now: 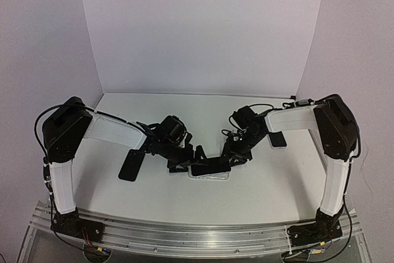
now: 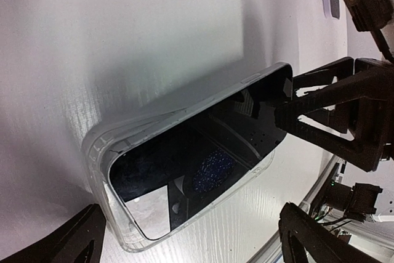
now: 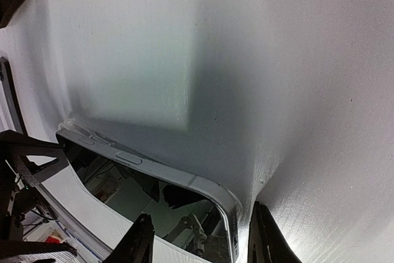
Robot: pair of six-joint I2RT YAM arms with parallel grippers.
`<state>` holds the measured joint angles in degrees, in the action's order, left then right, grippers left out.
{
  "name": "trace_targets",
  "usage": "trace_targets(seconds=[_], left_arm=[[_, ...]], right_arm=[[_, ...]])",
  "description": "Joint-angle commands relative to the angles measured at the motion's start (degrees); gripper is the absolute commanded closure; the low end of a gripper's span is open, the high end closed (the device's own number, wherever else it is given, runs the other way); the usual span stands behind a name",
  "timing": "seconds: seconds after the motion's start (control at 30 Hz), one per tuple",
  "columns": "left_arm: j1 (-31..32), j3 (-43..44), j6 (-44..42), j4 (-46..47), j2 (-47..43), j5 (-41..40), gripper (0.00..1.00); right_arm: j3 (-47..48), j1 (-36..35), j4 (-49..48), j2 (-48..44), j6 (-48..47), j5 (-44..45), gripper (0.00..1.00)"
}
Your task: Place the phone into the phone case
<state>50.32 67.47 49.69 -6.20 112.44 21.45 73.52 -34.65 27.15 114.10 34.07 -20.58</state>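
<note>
Phone (image 2: 203, 152) lies screen-up, slanted into the clear phone case (image 2: 98, 152) on the white table (image 1: 246, 106). Its end nearest the left wrist camera sits inside the case rim. The far end appears to ride above the rim, not seated.

Left gripper (image 2: 194, 236): jaws at their widest, one finger on each side of the case's near end. It holds nothing; whether either finger touches the case wall is not clear.

Right gripper (image 3: 200, 221): at the case's far end, jaws partway closed about the raised corner of the phone. Cannot tell whether the pads actually bite on it or only bracket it.

Two dark slabs (image 1: 129, 165) lie flat on the table, well apart from the case, one to each side. Neither is in the way.

Risks, as I judge them:
- A push down at the far end while the case is unbraced could make the case skid or pivot on the smooth table.
- Downward force on one end only could lever the seated end back out of the rim.
- The phone's edge may catch the soft lip and fold it under instead of snapping past.
- A right finger beside the corner could get trapped between phone and rim — or slip off the glossy glass.
</note>
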Motion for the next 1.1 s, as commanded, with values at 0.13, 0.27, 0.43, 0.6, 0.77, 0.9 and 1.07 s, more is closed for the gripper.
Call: trace_targets(seconds=[0.13, 0.27, 0.43, 0.6, 0.77, 0.9, 1.07], left_arm=[[0.7, 4.1, 1.5, -10.9, 2.4, -9.8, 0.18], [0.7, 4.6, 1.8, -11.9, 2.9, -11.7, 0.27], [0.7, 5.3, 1.4, -13.2, 3.1, -14.7, 0.39], [0.8, 6.8, 0.8, -14.2, 5.3, -16.7, 0.56], [0.7, 7.3, 0.3, -14.0, 6.9, -15.7, 0.63], [0.7, 6.5, 0.4, -13.4, 6.8, -15.4, 0.70], [1.0, 6.3, 0.3, -13.3, 7.3, -14.7, 0.74]], right_arm=[[-1.0, -0.2, 0.9, -3.8, 2.4, -0.1, 0.61], [-1.4, -0.3, 0.7, -3.9, 2.3, -0.7, 0.60], [-1.7, -0.3, -0.3, -3.5, 2.7, -2.0, 0.60], [-2.3, -0.4, -1.2, -4.7, 3.0, -2.9, 0.60], [-2.9, -0.5, -1.9, -6.6, 3.4, -4.1, 0.61], [-3.8, -0.9, -2.9, -8.5, 4.2, -5.1, 0.61], [-4.6, -1.2, -4.8, -9.8, 5.9, -8.1, 0.61]])
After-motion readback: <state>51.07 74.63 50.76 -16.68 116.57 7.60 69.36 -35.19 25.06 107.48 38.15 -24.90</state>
